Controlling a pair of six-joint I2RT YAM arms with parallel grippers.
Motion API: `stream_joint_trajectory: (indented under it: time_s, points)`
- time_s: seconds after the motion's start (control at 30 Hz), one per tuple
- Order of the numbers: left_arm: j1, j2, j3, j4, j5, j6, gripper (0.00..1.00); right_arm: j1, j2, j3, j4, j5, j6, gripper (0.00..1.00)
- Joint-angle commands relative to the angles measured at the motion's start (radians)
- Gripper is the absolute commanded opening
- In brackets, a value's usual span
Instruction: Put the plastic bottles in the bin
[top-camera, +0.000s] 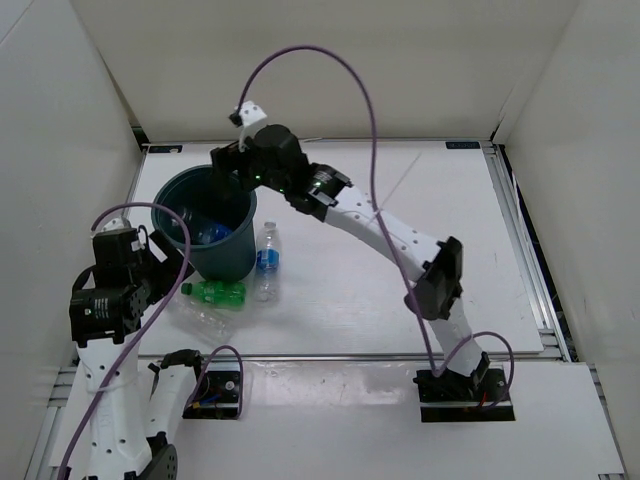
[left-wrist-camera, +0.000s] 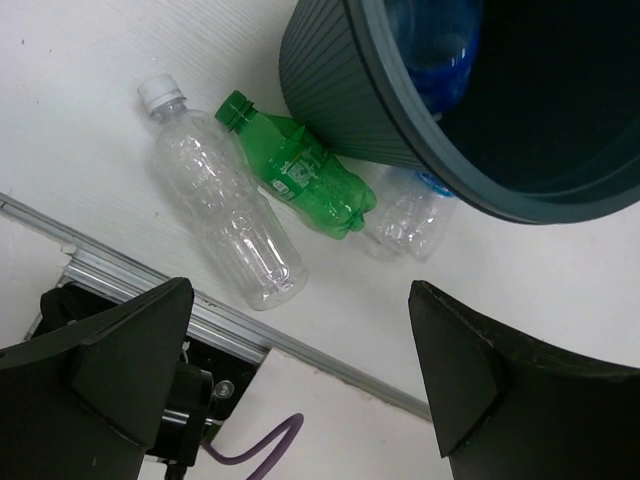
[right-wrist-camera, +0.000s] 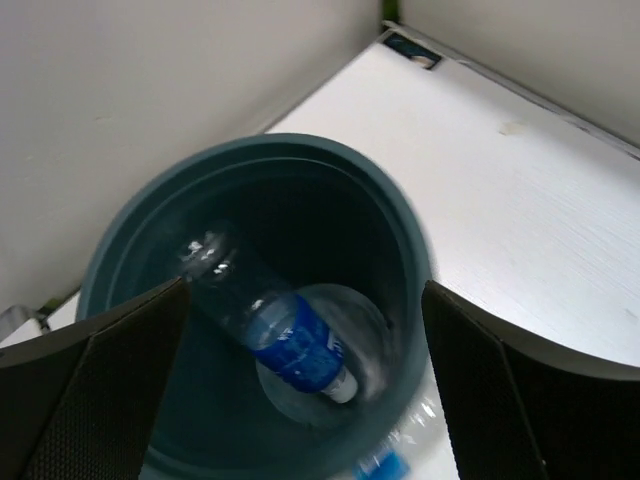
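The dark teal bin (top-camera: 228, 262) stands upright at the table's left. One blue-labelled bottle (right-wrist-camera: 290, 335) lies inside it, and it also shows in the top view (top-camera: 215, 233). My right gripper (top-camera: 228, 165) hovers over the bin's far rim (right-wrist-camera: 422, 262), open and empty (right-wrist-camera: 305, 390). A second blue-labelled bottle (top-camera: 267, 262) lies right of the bin. The green bottle (left-wrist-camera: 300, 175) and the clear unlabelled bottle (left-wrist-camera: 225, 205) lie side by side in front of it. My left gripper (left-wrist-camera: 300, 385) is open and empty, above the table's near edge beside them (top-camera: 168, 255).
White walls close in the table at the left, back and right. An aluminium rail (left-wrist-camera: 300, 350) runs along the table's near edge. A purple cable (top-camera: 320, 60) arcs over the right arm. In the left wrist view the bin wall (left-wrist-camera: 340, 90) partly hides the outer blue-labelled bottle (left-wrist-camera: 410, 210).
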Motion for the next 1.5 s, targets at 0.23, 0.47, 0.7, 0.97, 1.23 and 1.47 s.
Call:
stream_joint_trajectory:
  time_s: [0.23,0.47,0.7,0.97,1.23,1.47]
  points:
    - [-0.004,-0.114,-0.115,-0.025,-0.1,-0.199,1.0,-0.218,-0.428,-0.49,-0.057,-0.041,0.285,1.0]
    - [-0.004,-0.14,-0.207,0.01,-0.1,-0.258,1.0,-0.344,-0.384,-0.715,-0.143,-0.423,0.403,1.0]
    - [-0.004,-0.131,-0.226,0.021,-0.12,-0.258,1.0,-0.355,-0.243,-0.773,-0.07,-0.667,0.454,1.0]
    - [-0.004,-0.131,-0.215,0.003,-0.138,-0.249,1.0,-0.332,0.01,-0.667,-0.014,-0.816,0.541,1.0]
    - [-0.004,-0.14,-0.197,-0.046,-0.138,-0.213,1.0,-0.281,0.197,-0.53,-0.014,-0.825,0.57,1.0]
    - [-0.004,-0.15,-0.167,-0.071,-0.117,-0.166,1.0,-0.24,0.309,-0.42,-0.014,-0.825,0.615,0.98]
